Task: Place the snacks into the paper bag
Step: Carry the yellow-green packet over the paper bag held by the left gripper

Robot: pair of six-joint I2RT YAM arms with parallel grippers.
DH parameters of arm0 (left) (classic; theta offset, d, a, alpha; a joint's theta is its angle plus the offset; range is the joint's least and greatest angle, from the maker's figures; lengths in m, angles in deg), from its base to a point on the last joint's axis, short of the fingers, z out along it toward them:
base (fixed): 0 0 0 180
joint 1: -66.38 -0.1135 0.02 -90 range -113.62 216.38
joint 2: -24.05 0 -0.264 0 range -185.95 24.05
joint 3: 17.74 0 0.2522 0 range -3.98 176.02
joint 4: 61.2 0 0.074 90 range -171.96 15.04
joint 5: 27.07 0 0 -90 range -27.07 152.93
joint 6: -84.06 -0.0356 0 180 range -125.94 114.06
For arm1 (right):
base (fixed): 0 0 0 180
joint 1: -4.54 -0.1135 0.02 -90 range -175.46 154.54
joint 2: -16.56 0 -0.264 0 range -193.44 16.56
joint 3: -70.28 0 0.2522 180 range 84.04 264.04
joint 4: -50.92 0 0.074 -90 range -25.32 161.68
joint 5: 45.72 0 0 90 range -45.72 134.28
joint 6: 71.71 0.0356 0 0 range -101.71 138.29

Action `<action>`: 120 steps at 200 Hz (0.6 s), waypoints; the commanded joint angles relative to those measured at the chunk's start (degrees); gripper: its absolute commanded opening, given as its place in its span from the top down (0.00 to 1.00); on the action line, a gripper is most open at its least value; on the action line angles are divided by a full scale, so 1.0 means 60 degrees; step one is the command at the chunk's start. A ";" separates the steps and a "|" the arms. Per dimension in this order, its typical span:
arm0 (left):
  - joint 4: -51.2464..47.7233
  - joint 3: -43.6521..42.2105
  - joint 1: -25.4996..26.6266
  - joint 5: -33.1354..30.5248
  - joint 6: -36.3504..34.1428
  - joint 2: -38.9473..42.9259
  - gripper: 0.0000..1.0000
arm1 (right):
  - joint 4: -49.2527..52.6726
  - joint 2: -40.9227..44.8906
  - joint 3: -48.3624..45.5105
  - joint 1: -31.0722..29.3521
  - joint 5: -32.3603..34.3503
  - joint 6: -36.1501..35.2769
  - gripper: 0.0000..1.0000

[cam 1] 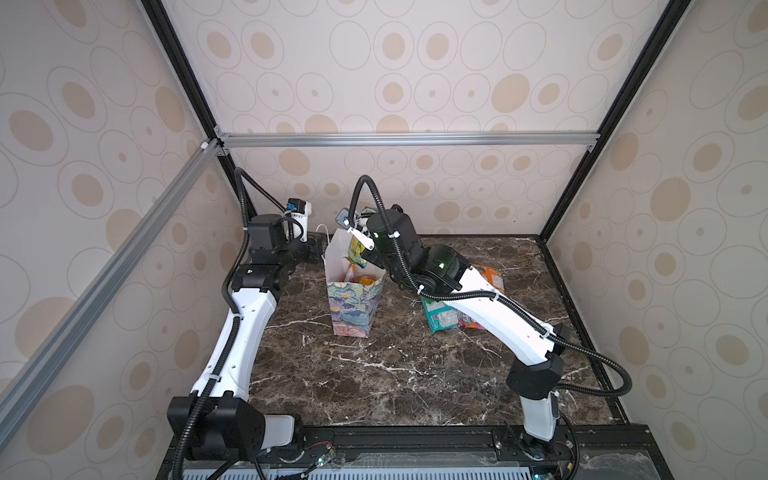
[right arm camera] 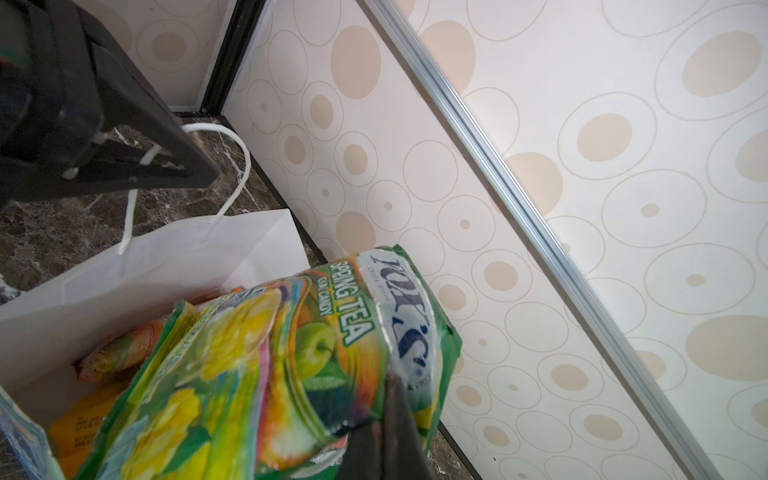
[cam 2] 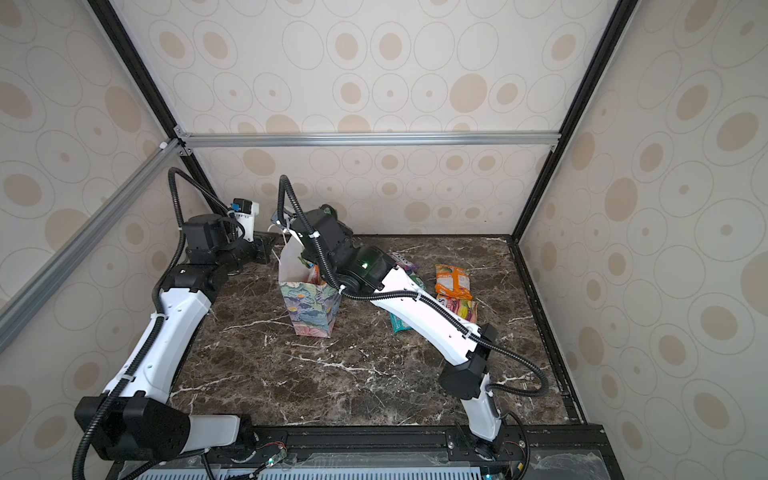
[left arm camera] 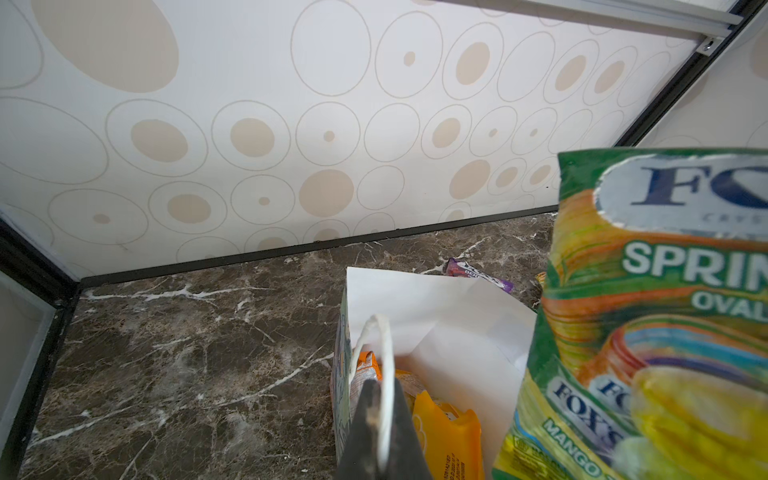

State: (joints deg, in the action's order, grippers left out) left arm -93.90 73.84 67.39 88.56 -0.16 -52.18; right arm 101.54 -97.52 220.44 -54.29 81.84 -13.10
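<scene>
Your right pincer (right arm camera: 390, 386) is clamped on the logo end of the green packet (right arm camera: 291, 353). The packet hangs tilted from it over the open mouth of the paper bag (cam 1: 353, 307). Your left pincer (left arm camera: 382, 399) is closed on the bag's cord handle (left arm camera: 385, 349), just beside the rim on that side. Inside lie orange and yellow packets (left arm camera: 444, 432). The bag stands upright toward the back of the worktop (cam 1: 374, 374), with the rear wall (cam 1: 415, 187) near behind it. More snacks (cam 2: 453, 282) lie to the right, partly under your right arm (cam 1: 490, 307). Bare marble spreads in front of the bag.
</scene>
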 commanded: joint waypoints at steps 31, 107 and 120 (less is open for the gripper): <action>0.0255 0.0156 -0.0059 0.0167 0.0040 0.0217 0.97 | -0.0253 -0.0605 0.0734 -0.0098 0.0493 -0.0606 1.00; 0.0257 0.0155 -0.0060 0.0160 0.0036 0.0213 0.97 | -0.0402 -0.1206 0.0800 -0.0124 0.0497 -0.1017 1.00; 0.0268 0.0162 -0.0067 0.0167 0.0047 0.0223 0.97 | -0.0407 -0.1311 0.0821 -0.0116 0.0361 -0.1037 1.00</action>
State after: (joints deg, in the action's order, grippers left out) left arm -93.88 73.84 67.39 88.60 -0.16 -52.18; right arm 101.54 -104.65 223.00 -54.40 83.89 -18.31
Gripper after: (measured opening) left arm 0.047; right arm 0.048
